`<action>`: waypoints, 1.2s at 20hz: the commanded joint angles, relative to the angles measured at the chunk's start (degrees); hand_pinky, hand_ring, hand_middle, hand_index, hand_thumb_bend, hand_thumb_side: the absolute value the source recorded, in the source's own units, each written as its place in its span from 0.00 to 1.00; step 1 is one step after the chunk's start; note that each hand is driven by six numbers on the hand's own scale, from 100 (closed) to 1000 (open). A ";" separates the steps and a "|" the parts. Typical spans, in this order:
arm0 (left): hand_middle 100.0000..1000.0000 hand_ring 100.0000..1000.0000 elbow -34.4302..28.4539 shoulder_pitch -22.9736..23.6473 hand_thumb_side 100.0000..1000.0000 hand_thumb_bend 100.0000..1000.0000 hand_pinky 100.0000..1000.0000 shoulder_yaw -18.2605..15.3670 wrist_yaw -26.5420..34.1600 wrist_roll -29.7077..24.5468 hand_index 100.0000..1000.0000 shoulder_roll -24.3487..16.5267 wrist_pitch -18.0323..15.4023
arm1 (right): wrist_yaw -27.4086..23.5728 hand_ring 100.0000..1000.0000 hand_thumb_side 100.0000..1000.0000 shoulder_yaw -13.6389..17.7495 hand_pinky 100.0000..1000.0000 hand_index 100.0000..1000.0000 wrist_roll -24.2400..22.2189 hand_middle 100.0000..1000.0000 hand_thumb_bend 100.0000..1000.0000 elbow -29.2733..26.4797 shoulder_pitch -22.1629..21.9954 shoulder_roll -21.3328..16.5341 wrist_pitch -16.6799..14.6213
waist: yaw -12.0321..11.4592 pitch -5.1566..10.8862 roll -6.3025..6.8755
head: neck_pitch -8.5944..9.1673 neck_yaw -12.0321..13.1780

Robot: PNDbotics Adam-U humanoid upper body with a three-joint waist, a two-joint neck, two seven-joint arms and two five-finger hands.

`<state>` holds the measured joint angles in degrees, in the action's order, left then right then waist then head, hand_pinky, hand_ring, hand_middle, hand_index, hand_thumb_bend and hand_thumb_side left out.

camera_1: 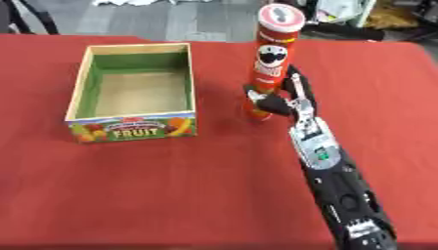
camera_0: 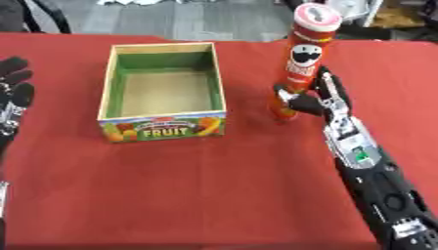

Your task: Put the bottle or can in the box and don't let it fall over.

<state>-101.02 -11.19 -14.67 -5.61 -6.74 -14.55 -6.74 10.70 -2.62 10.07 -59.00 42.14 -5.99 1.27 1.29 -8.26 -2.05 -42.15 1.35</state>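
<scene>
Grasping is in hand: the can (camera_0: 301, 61), upright right of the box (camera_0: 163, 126), is gripped low by the right hand (camera_0: 318, 101) (left hand (camera_0: 12, 93) idle, fingers relaxed), so a level lift leftward is called for.

The only word that can be read is "FRUIT", in yellow capital letters on the near outer wall of the open wooden box with a green-painted inside (camera_0: 163, 128), which stands on the left part of the red-covered desk (camera_0: 239, 195). Around that word the panel shows coloured pictures of fruit, and a small line of lettering above it is too blurred to read. To the right, the tall red cylindrical snack can (camera_1: 272, 63) bears a black-and-white emblem on its side, and its lettering cannot be made out.
</scene>
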 commanded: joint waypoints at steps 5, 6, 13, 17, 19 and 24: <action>0.80 0.85 -0.66 -0.88 0.69 0.61 0.85 0.08 0.33 -0.18 0.87 -0.33 -0.03 | -2.53 0.72 0.00 -0.20 0.89 0.25 -1.19 0.67 0.00 -3.99 5.44 -2.93 0.35 | -0.63 0.76 0.42 | 0.63 -0.53; 0.80 0.85 -0.65 -0.93 0.69 0.61 0.85 0.15 0.34 -0.26 0.87 -0.29 -0.06 | -2.86 0.72 0.00 -0.43 0.89 0.25 -1.59 0.67 0.00 -4.49 6.40 -3.07 0.39 | -0.84 0.73 0.45 | 0.68 -0.64; 0.80 0.85 -0.67 -1.92 0.69 0.61 0.85 0.97 0.49 -1.05 0.87 0.01 -0.24 | -1.89 0.72 0.00 -2.11 0.90 0.26 -4.77 0.67 0.00 -5.07 14.07 -2.10 0.04 | -3.64 0.00 0.46 | 1.77 -3.11; 0.80 0.85 -0.74 -2.84 0.69 0.61 0.85 1.64 0.73 -1.73 0.87 0.15 -0.41 | 0.39 0.72 0.00 -2.58 0.91 0.26 -6.75 0.67 0.00 -2.79 17.69 -0.10 -0.65 | -6.26 -0.71 0.28 | 2.93 -5.49; 0.80 0.85 -0.77 -3.25 0.69 0.61 0.85 1.88 0.85 -1.99 0.87 0.20 -0.47 | 1.80 0.72 0.00 -2.79 0.91 0.26 -7.56 0.67 0.00 -1.38 18.88 1.07 -1.14 | -7.43 -1.03 0.15 | 3.42 -6.57; 0.80 0.85 -0.80 -3.60 0.69 0.61 0.85 2.05 0.95 -2.24 0.87 0.22 -0.50 | 6.80 0.73 0.00 -3.78 0.92 0.29 -9.01 0.69 0.00 1.05 19.56 3.63 -2.96 | -9.11 -1.38 -0.14 | 4.12 -7.79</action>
<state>-101.01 -14.14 -12.63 -5.06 -8.76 -13.67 -7.22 16.02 -6.18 1.45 -57.74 60.13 -2.44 -1.09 -7.82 -10.31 -2.56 -38.87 -6.06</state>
